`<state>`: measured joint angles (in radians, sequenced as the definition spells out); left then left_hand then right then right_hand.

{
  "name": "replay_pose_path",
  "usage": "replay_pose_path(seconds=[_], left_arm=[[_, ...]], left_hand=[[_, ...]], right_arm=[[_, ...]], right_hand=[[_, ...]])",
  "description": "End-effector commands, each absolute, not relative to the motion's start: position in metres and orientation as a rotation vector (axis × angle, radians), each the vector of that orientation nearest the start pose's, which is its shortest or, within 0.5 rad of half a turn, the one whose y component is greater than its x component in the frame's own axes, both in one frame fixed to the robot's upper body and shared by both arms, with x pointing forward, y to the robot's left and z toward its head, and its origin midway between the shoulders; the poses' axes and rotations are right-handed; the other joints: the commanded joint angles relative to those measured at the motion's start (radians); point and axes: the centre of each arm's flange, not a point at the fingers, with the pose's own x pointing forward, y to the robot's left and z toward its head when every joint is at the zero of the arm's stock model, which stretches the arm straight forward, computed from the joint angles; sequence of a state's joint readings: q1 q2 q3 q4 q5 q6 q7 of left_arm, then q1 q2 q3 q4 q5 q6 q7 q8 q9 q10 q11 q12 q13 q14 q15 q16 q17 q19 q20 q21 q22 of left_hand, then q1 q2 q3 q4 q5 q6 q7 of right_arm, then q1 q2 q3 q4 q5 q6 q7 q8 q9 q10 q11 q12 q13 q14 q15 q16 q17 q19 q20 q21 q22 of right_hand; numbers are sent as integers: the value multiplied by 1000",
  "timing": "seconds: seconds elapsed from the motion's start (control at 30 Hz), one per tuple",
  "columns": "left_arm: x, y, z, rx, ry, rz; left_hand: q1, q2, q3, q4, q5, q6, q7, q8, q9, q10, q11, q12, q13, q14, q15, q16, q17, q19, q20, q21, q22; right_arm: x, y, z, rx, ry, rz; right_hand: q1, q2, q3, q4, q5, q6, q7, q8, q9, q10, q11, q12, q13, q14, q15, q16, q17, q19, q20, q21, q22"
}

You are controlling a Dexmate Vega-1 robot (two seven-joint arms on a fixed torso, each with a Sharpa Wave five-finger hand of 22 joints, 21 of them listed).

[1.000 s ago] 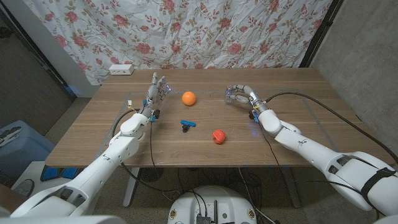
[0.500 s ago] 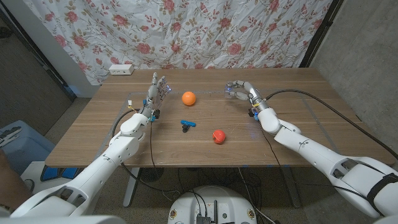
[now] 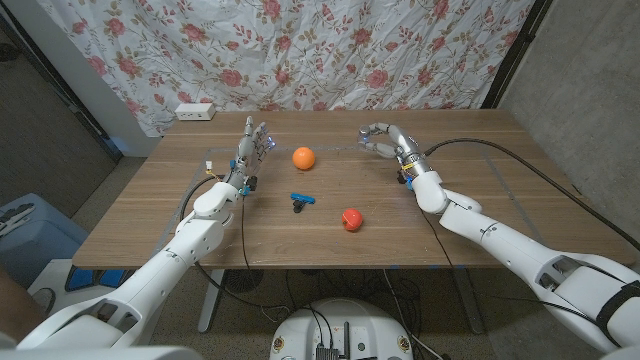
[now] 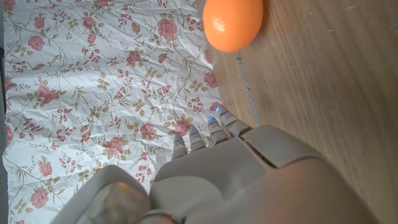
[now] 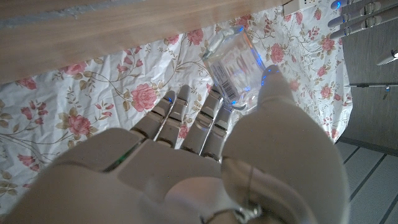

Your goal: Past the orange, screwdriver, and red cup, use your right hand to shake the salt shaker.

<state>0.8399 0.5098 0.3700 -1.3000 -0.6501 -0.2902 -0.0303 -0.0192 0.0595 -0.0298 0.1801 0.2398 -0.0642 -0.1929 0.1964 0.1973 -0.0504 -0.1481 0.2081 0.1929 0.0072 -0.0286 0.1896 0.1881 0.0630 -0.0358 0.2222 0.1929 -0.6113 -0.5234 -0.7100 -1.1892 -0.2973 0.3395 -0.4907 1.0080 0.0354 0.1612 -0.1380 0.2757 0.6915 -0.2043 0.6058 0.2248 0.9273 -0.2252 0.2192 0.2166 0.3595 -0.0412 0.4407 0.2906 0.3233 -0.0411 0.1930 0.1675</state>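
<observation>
The palm side of the right robot hand [image 5: 205, 168] is seen large in the foreground, pale grey, with its fingers [image 5: 180, 118] reaching away from the camera. A clear salt shaker [image 5: 233, 62], bearing a label with a barcode, is held between the fingers and the thumb [image 5: 273, 87] and is tilted. Small blue lights are seen at the fingertips. Behind the shaker, a white curtain [image 5: 81, 118] printed with pink roses is spread across the background. The wooden edge of the worktop [image 5: 112, 25] is seen beyond the hand. The fingers of the left robot hand [image 5: 364, 14] are seen far off.
</observation>
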Motion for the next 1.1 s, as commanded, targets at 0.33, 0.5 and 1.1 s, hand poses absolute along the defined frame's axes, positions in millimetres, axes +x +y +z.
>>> replay_pose_path(seconds=[0.33, 0.5, 1.1], left_arm=[[653, 290, -27, -42, -594, -207], [653, 290, -27, -42, -593, -207], [653, 290, -27, -42, -594, -207]], left_hand=[[0, 101, -2, 6, 7, 3, -7, 5, 6, 0, -6, 4, 4, 0, -106, 5, 6, 4, -24, 5, 5], [0, 101, -2, 6, 7, 1, -8, 4, 6, -2, -8, 3, 4, 0, -105, 5, 6, 4, -24, 5, 5], [0, 101, -2, 6, 7, 2, -7, 4, 6, 0, -8, 4, 4, 0, -104, 5, 6, 4, -24, 5, 5]], right_arm=[[635, -190, 27, -1080, -1048, -126], [630, -187, 30, -1120, -1095, -174], [621, -176, 37, -1271, -1222, -318]], right_hand=[[-12, 17, -6, 6, -11, 13, -18, -4, -6, 9, 4, -5, 6, 6, -139, 7, 5, 21, -21, 5, 3], [-13, 15, -8, 5, -14, 17, -18, -3, -5, 11, 3, -6, 6, 6, -139, 8, 5, 22, -20, 5, 3], [-24, 20, -16, 7, -30, 29, -18, -3, -7, 16, 4, -8, 6, 22, -131, 15, 5, 56, 17, 11, 3]])
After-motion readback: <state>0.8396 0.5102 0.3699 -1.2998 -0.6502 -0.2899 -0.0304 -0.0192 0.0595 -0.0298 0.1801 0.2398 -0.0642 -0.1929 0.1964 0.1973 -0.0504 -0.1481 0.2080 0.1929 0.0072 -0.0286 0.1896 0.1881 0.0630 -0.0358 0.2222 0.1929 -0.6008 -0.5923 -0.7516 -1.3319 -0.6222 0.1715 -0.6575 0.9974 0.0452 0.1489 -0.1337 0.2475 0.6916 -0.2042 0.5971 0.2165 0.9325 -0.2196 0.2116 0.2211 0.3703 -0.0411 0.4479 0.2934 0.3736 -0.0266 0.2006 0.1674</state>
